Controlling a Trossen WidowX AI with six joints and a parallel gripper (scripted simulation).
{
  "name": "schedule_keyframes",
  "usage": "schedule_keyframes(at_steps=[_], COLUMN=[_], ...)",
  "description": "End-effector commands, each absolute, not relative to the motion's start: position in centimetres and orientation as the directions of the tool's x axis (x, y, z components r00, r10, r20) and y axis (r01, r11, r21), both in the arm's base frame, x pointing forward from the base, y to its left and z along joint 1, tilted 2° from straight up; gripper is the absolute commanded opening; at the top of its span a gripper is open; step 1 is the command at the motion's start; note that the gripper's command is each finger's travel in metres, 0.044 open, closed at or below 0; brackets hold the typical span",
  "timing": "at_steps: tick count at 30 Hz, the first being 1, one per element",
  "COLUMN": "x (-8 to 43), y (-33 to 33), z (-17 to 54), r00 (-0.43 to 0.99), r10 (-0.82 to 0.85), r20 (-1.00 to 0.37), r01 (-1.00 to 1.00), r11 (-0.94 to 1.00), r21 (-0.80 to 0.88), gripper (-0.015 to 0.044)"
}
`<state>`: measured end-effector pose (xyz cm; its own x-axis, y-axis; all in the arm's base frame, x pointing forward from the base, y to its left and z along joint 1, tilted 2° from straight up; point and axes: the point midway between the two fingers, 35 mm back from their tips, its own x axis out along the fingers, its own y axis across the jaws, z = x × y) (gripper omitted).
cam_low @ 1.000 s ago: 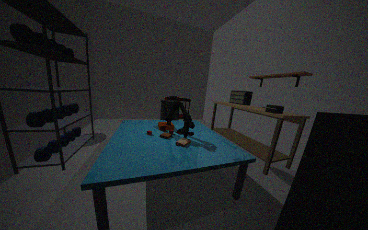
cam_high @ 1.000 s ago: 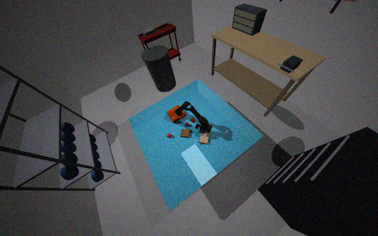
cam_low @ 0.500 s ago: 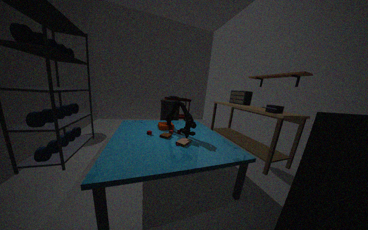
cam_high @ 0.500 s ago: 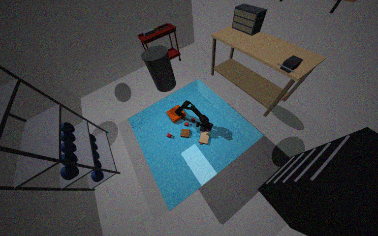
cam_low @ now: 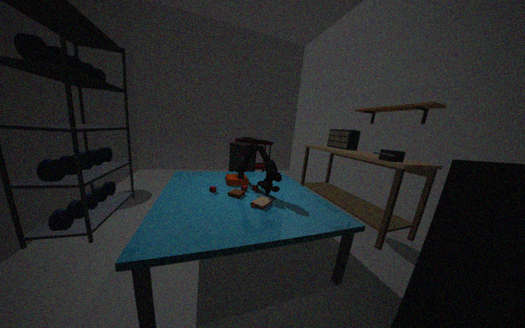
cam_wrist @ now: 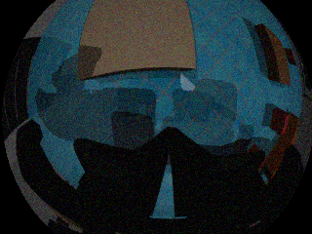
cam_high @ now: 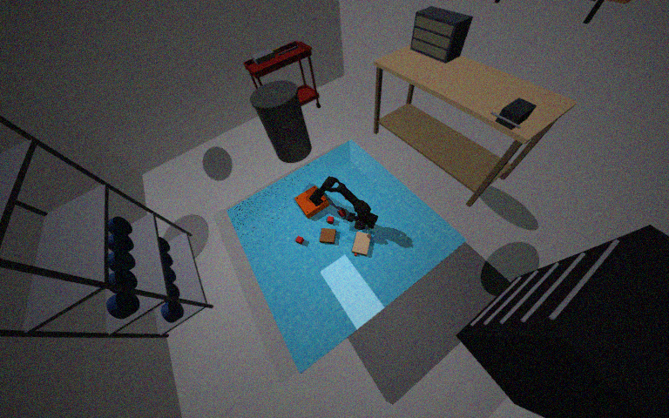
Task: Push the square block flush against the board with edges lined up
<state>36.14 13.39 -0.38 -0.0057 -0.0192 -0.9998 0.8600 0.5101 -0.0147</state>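
Note:
The square block (cam_high: 327, 235) (cam_low: 236, 193) is brown and lies flat; it shows at the right edge of the wrist view (cam_wrist: 279, 58). The board (cam_high: 361, 243) (cam_low: 262, 202) (cam_wrist: 136, 36) is pale tan, slightly longer than wide, and lies flat to the right of the block in the top view. A strip of table separates the two; they do not touch. My gripper (cam_high: 359, 226) (cam_low: 267, 192) (cam_wrist: 171, 132) is shut and empty. It is beside the board's end nearest the arm base, with blue table showing between fingertips and board in the wrist view.
The blue table (cam_high: 300, 315) (cam_low: 185, 231) carries everything. Red cubes lie around: one left of the block (cam_high: 300, 239) (cam_low: 212, 189), one between block and base (cam_high: 330, 219), and one near the arm (cam_high: 341, 212). The orange base (cam_high: 307, 204) (cam_low: 236, 180) stands behind.

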Motion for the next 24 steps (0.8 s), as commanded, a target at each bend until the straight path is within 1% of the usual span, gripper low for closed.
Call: schedule_keyframes(at_steps=[1,7,10,13,15,18,24], x=[36.6,36.6,37.1,37.2,37.3,37.4,37.4], y=[13.6,13.3,11.2,11.0,11.0,10.9,10.8], z=[3.5,3.8,3.9,3.9,2.6,-1.3,-1.6], r00=[0.021,0.021,0.022,0.022,0.022,0.022,0.022], r10=[-0.009,-0.009,-0.012,-0.012,-0.012,-0.012,-0.012], r20=[-1.0,-1.0,-1.0,-1.0,-1.0,-1.0,-1.0], r01=[0.86,0.86,0.86,0.86,0.849,0.809,0.806], r11=[0.51,0.51,0.51,0.51,0.528,0.588,0.592], r21=[0.014,0.014,0.013,0.013,0.012,0.011,0.01], gripper=[0.0,0.0,0.0,0.0,0.0,0.0,0.0])
